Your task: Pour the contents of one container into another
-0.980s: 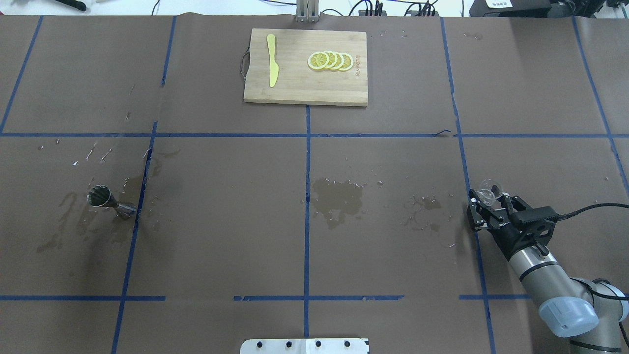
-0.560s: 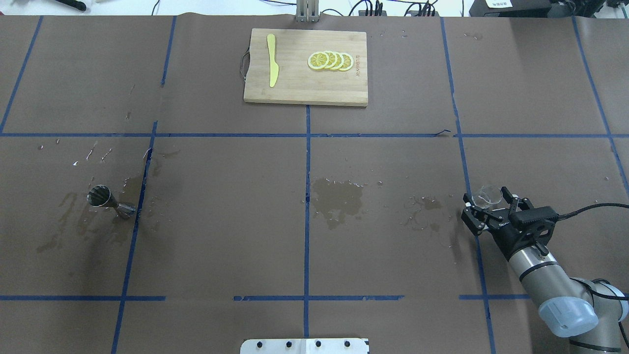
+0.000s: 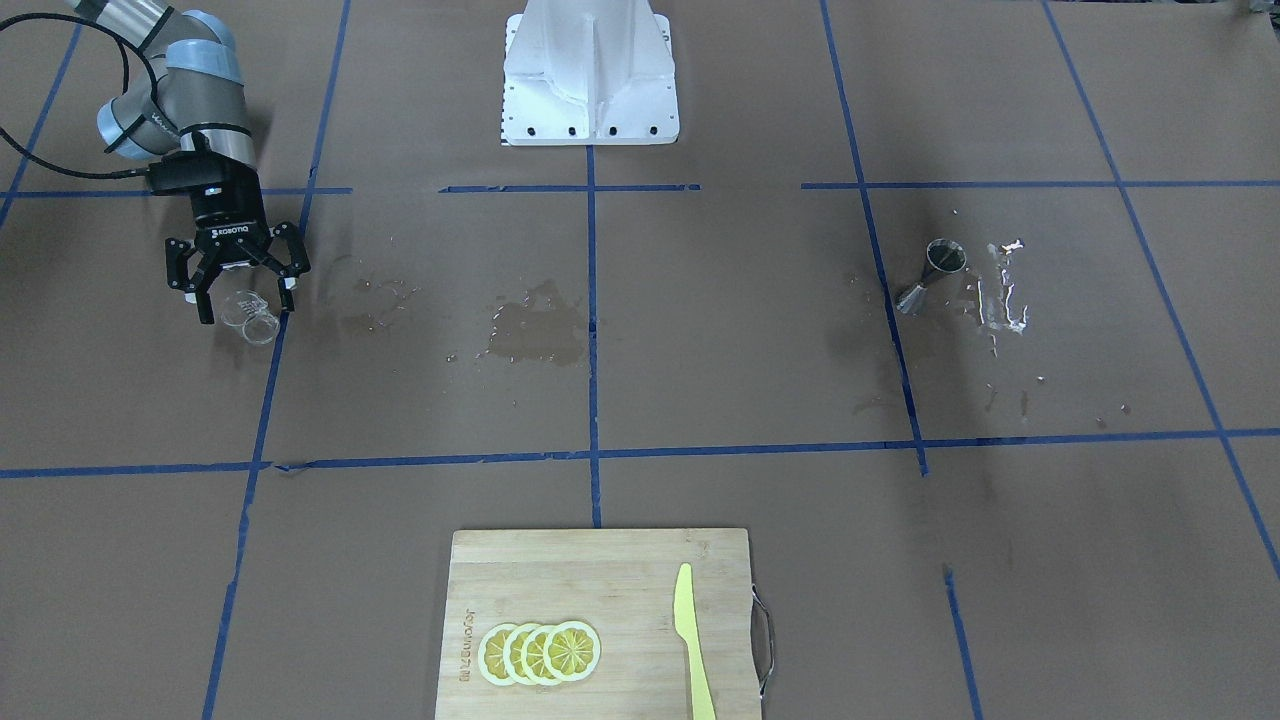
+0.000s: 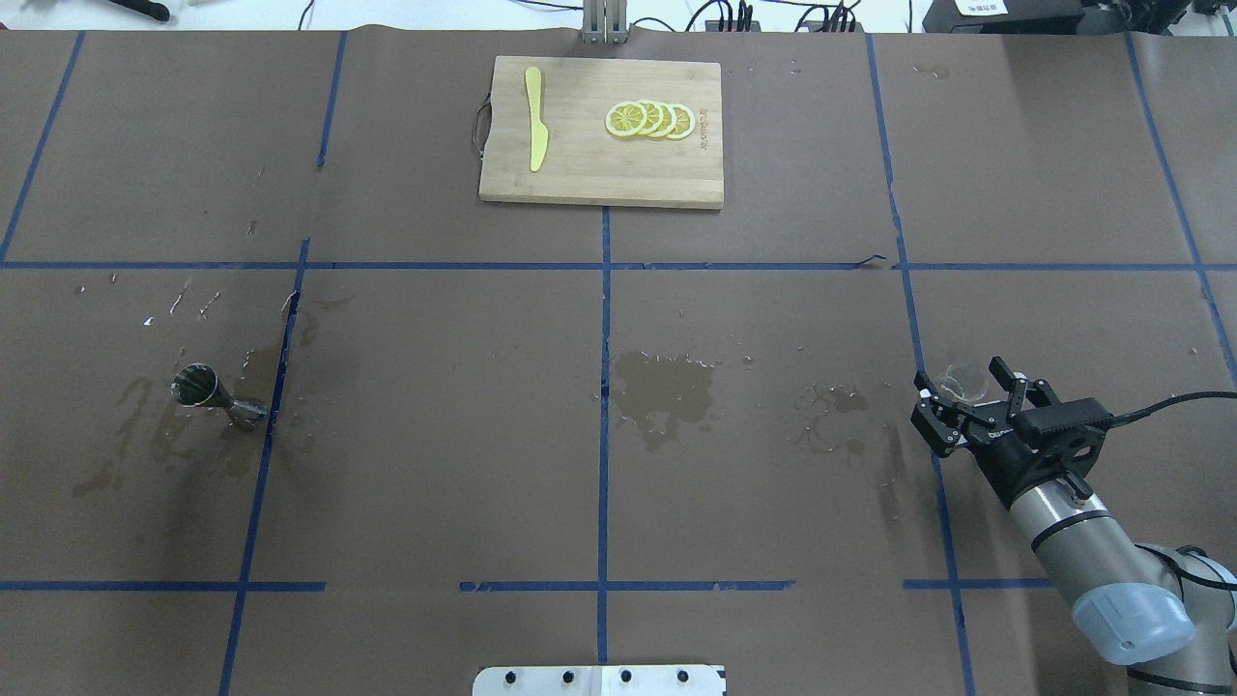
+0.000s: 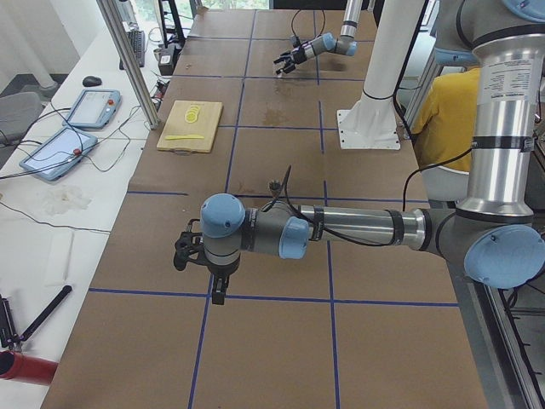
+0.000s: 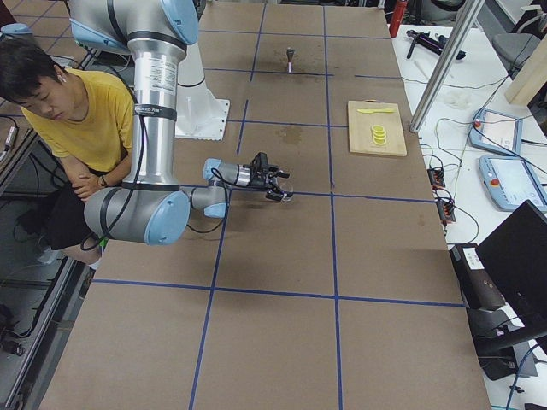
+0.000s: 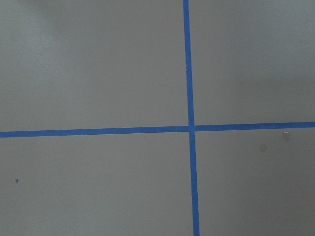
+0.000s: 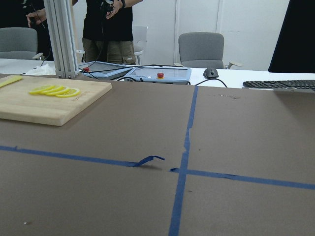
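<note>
**Count.** One transparent measuring cup [image 4: 962, 382], one steel jigger [image 4: 217, 394], one wooden cutting board [image 4: 580, 179], one yellow knife [image 4: 534, 121] and four lemon slices [image 4: 649, 119].

**Task items.**
- The measuring cup is small and clear. It is hard to make out against the brown paper, and its rim catches the light. It sits on the surface far out on my right side, just beside a blue tape line.
- My right gripper [image 4: 966, 391] is low over the surface with its fingers spread wide. The cup lies between them, near the tips. I cannot tell whether either finger touches it.
- The jigger is shiny and hourglass-shaped with a narrow waist. It stands on one cone with the other cone's mouth facing up. It is on my left side of the surface, well apart from the cup.

**Left arm.** My left gripper [image 5: 223, 278] hangs over bare surface near a crossing of tape lines. It is open.

**Surroundings.**
- Wet stains [image 4: 662, 391] darken the paper between the cup and the jigger, with more around the jigger.
- The cutting board lies at the far middle edge. The knife and the overlapping slices are on it.
- A person in a yellow shirt [image 6: 77, 120] sits beside the robot base.
</note>
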